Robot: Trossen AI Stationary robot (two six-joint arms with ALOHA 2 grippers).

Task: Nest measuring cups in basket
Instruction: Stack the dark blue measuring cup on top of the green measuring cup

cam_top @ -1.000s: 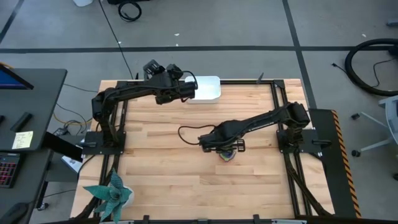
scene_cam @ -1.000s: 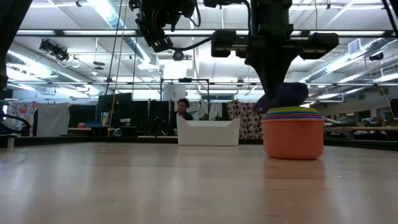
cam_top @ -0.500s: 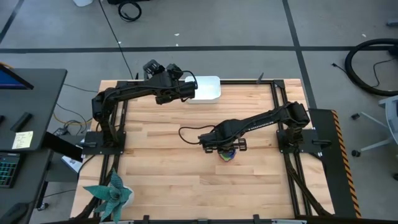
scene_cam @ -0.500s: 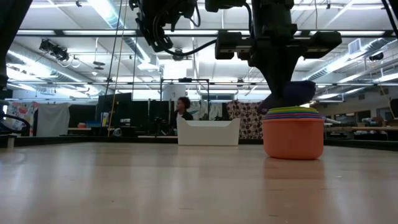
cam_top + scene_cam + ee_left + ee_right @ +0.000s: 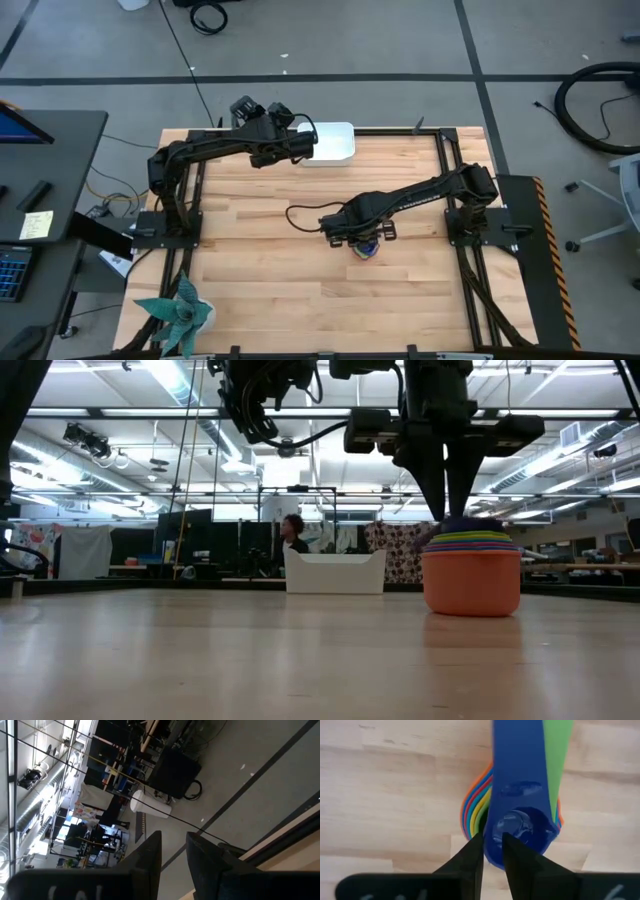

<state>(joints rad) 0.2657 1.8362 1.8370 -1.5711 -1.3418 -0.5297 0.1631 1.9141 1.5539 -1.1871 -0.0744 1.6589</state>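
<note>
Your right tool (image 5: 447, 512) hangs straight down over the nested stack of measuring cups (image 5: 471, 572), which stands on the tabletop (image 5: 300, 250) right of centre and well short of the basket (image 5: 330, 143). In the right wrist view its two dark fingers (image 5: 470, 857) stand slightly apart, one on either side of the dark blue cup's (image 5: 517, 827) rim where it faces the camera; you cannot tell from the pictures whether they pinch that rim or merely straddle it. The dark blue cup rests tilted on top of the stack, its flat handle reaching away from the tool, and a green handle (image 5: 559, 755) lies just beside it. Around the blue bowl you see the rims of the yellow, red, light blue and orange cups as thin coloured rings. From table height the orange cup forms the outer wall of the stack, and the coloured rims layer up at its top, right under the fingertips.

Your left tool (image 5: 305, 146) is held high at the back of the tabletop, just beside the white basket's left edge. In the left wrist view its fingers (image 5: 150, 855) show a narrow gap between them with nothing in it.

The basket sits at the back edge, well apart from the stack. A person (image 5: 293, 532) shows in the room behind it.
</note>
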